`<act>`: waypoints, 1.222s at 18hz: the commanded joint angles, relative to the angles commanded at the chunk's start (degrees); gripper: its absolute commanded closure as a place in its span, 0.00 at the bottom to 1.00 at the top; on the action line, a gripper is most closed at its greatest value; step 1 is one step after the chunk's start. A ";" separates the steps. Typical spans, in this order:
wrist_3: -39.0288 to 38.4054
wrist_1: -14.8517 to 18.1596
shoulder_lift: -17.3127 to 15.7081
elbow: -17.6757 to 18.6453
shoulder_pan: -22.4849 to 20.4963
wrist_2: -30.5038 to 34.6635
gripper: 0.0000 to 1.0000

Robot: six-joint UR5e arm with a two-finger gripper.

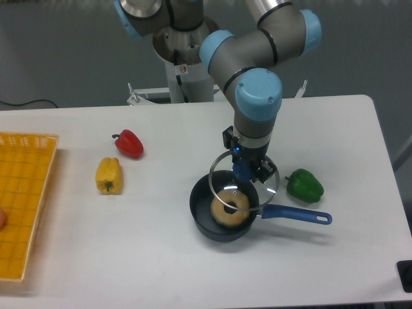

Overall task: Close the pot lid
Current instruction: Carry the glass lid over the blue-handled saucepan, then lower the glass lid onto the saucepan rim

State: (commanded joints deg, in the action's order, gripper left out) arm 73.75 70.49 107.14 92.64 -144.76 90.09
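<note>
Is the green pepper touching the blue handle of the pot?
Apart. The camera view shows a strip of white table between the green pepper and the pot handle.

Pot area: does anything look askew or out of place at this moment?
The pot lid is off-centre: held by the gripper at its knob, it sits shifted toward the upper right of the pot, overhanging the rim there and leaving the pot's left side uncovered. A doughnut lies inside. Nothing looks spilled or damaged.

You had a white table (193,270) carrying the pot (222,222), a red pepper (130,143), a yellow pepper (108,175), a green pepper (304,185), and an orange basket (22,206) at its left edge.
</note>
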 joint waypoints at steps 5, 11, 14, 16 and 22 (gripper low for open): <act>-3.61 -0.26 0.53 -0.09 0.88 -0.97 0.39; -6.51 -2.20 1.32 -0.18 2.37 -1.93 0.39; -7.47 -2.99 1.76 -0.18 2.55 -1.93 0.39; -7.92 -2.99 2.02 -0.26 2.72 -1.93 0.39; -8.27 -2.99 2.20 -0.26 3.25 -1.84 0.39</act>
State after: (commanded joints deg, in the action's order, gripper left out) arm 65.48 67.50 109.34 92.37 -141.50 88.24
